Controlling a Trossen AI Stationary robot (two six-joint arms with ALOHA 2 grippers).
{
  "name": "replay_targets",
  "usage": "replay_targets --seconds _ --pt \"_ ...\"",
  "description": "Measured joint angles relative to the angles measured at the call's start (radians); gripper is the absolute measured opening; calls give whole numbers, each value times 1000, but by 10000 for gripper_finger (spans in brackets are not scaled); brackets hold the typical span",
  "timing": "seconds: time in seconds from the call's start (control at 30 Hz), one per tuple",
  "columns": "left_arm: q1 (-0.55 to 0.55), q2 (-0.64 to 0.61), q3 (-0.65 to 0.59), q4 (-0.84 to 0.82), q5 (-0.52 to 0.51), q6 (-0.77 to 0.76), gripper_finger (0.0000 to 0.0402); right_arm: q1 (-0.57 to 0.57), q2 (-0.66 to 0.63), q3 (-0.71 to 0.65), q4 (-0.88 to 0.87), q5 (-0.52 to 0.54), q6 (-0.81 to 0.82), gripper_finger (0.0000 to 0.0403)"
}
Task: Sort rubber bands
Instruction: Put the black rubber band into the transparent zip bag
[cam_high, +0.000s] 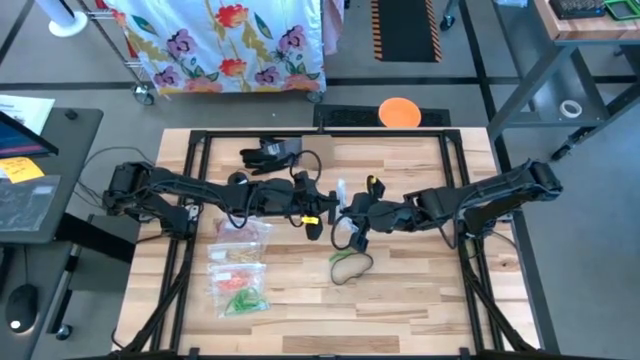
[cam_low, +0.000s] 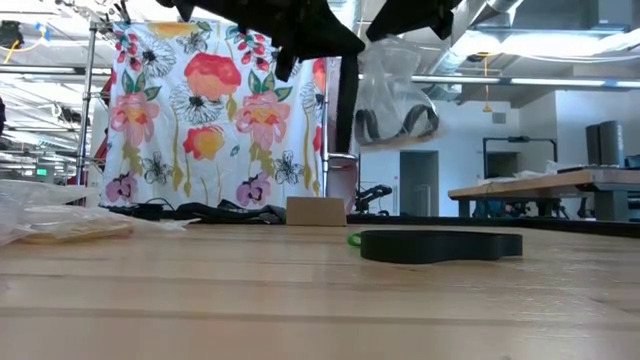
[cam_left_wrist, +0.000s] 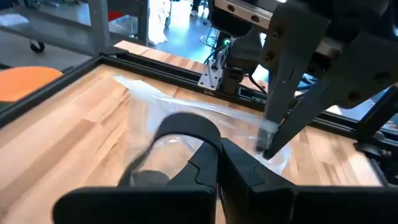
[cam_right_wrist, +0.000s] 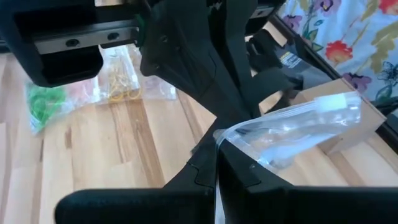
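- The rubber bands (cam_high: 345, 266) are lying loose on the table (cam_high: 400, 310) just in front of my grippers; more are sitting in the bags (cam_high: 238, 262) at my left.
- My left gripper (cam_high: 314, 222) and right gripper (cam_high: 349, 215) are meeting mid-table, both pinching shut, the left on a black rubber band and the right on a clear bag (cam_right_wrist: 292, 130) held up between them.
- Bare wood is stretching toward the near edge and right rail.
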Motion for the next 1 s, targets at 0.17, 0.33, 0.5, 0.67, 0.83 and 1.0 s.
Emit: replay_targets --seconds 0.17,0.33,0.5,0.67,0.83,1.0 --pt "11 24 1 6 49 -49 0 0 0 0 -1 13 14 0" --pt "18 122 27 7 70 -75 0 -7 0 0 -3 15 35 0" --pt "19 179 88 -22 68 -59 0 -5 0 0 -62 59 100 0" --pt "19 183 98 -64 69 -59 0 -6 0 0 -146 97 185 0" --pt "12 188 98 -99 82 -66 0 -11 0 0 -181 147 219 0" --pt "12 258 100 -88 121 -98 0 -13 0 0 -171 147 224 0"
